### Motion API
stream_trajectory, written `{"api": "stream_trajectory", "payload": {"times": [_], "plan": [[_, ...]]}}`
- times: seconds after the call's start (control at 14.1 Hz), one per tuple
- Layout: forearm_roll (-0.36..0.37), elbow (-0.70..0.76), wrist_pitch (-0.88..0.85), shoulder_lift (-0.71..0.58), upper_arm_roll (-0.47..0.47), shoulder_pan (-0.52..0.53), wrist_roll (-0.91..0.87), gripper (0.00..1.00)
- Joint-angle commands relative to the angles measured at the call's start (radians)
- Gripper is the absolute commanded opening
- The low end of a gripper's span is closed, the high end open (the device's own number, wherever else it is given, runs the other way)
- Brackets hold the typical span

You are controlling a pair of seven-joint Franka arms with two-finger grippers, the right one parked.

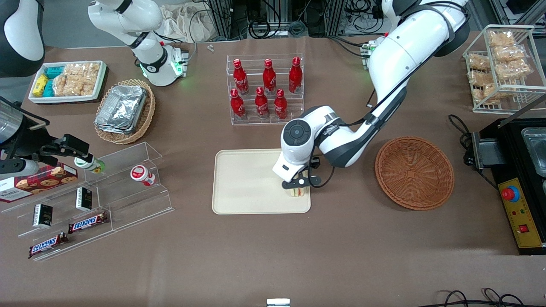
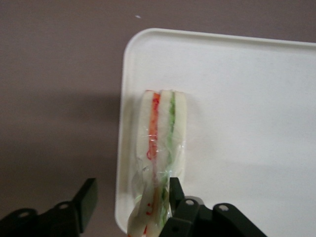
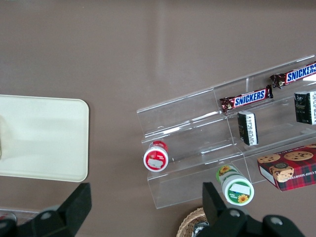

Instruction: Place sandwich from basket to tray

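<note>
The sandwich (image 1: 297,192) lies on the cream tray (image 1: 251,183), at the tray's corner nearest the round reddish-brown basket (image 1: 413,172), which holds nothing. In the left wrist view the sandwich (image 2: 163,128) rests wrapped in clear film close to the rim of the tray (image 2: 237,98). My left gripper (image 1: 298,184) hovers just over the sandwich and is open. In the wrist view the gripper (image 2: 131,195) straddles the sandwich's near end: one finger (image 2: 175,190) is against the wrap, and the second finger (image 2: 86,197) stands well apart, out over the bare table.
A clear rack of red bottles (image 1: 264,91) stands farther from the front camera than the tray. An acrylic shelf with snacks (image 1: 94,200) and a tan basket of foil containers (image 1: 123,111) lie toward the parked arm's end. A black appliance (image 1: 518,179) sits beside the basket.
</note>
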Motion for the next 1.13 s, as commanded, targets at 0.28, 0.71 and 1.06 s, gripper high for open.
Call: {"api": "stream_trajectory", "payload": {"times": [0.28,0.71,1.06], "plan": [[-0.133,-0.034,-0.281,-0.271,-0.034,0.181,0.318,0.87],[-0.176,-0.022,-0.398,-0.430,-0.034,0.332,0.604,0.96],[-0.243,-0.008,-0.461,-0.477,-0.029,0.441,0.646,1.00]]}}
